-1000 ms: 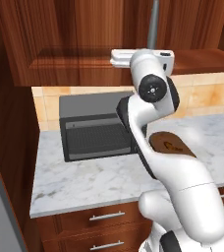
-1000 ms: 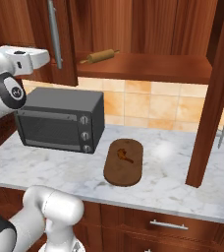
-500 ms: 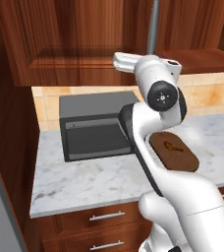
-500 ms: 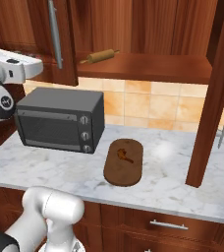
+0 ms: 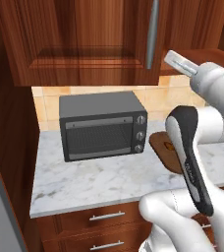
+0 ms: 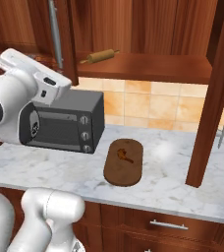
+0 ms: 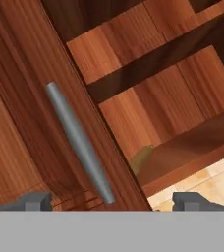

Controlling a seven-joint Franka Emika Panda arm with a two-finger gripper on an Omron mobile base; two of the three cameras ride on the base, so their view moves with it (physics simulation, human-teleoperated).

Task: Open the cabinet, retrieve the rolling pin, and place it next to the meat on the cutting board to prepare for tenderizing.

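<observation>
Rolling pin [image 6: 99, 55] lying at a slant toward the cabinet [image 6: 148, 66] shelf's rear, hand view showing the door handle [image 7: 79, 141], jaws spread wide, empty.

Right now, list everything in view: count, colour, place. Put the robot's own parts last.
cabinet: one, reddish-brown, on the wall above the counter, doors swung open.
cabinet handles: two seen, silver vertical bars, one on each open door.
rolling pin: one, light tan, lying on the cabinet's bottom shelf.
toaster oven: one, dark grey, on the counter's left part.
cutting board: one, dark-brown oval, on the counter right of the toaster oven.
meat: one, small orange-brown lump, on the cutting board.
counter: one, white-grey marble.
drawers: reddish-brown, silver handles, under the counter.
gripper: one, dark tips, open, facing the left door's handle.
</observation>
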